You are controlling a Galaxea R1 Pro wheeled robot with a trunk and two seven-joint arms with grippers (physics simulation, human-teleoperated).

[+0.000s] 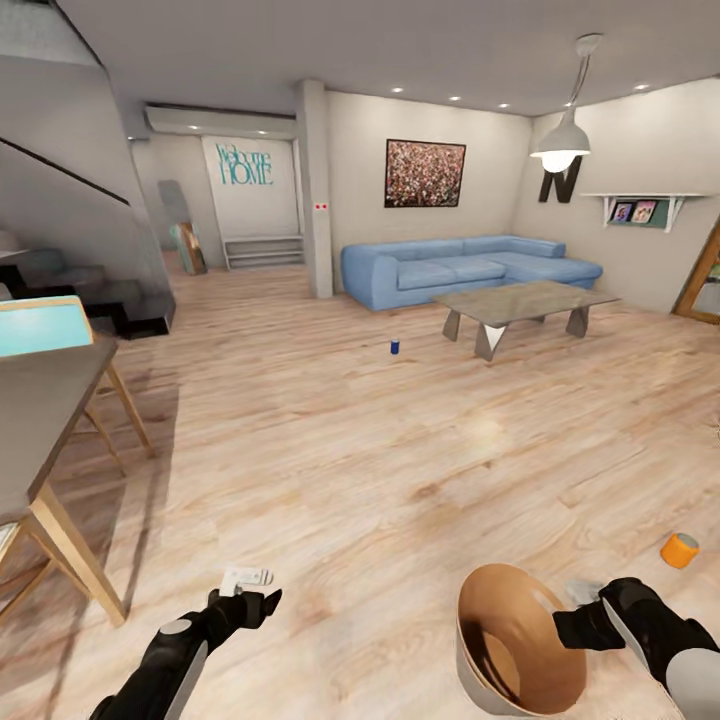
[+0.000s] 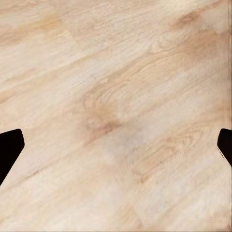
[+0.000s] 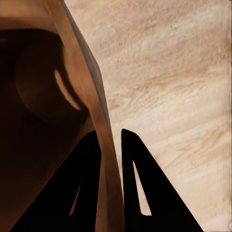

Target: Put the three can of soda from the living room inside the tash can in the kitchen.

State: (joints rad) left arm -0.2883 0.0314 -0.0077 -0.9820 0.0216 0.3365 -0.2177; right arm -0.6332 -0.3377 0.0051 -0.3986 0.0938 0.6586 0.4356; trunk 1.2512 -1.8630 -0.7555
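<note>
My right gripper (image 1: pixel 572 628) is shut on the rim of the trash can (image 1: pixel 478 668), a pale grey bucket with a brown inside, held tilted low at the right. In the right wrist view the two dark fingers (image 3: pixel 137 174) pinch the bucket's wall (image 3: pixel 79 63). An orange soda can (image 1: pixel 680 550) lies on the wood floor to the right of the bucket. A dark blue soda can (image 1: pixel 395 347) stands on the floor far ahead, before the sofa. The second orange can is out of view. My left gripper (image 1: pixel 248 585) hangs open over bare floor, its fingertips (image 2: pixel 9 147) wide apart.
A blue corner sofa (image 1: pixel 465 265) and a grey-brown low table (image 1: pixel 525 300) stand at the far right. A wooden table (image 1: pixel 45 420) with a chair is close on the left. Dark stairs (image 1: pixel 100 290) and a pillar (image 1: pixel 318 190) lie behind. Open wood floor spans the middle.
</note>
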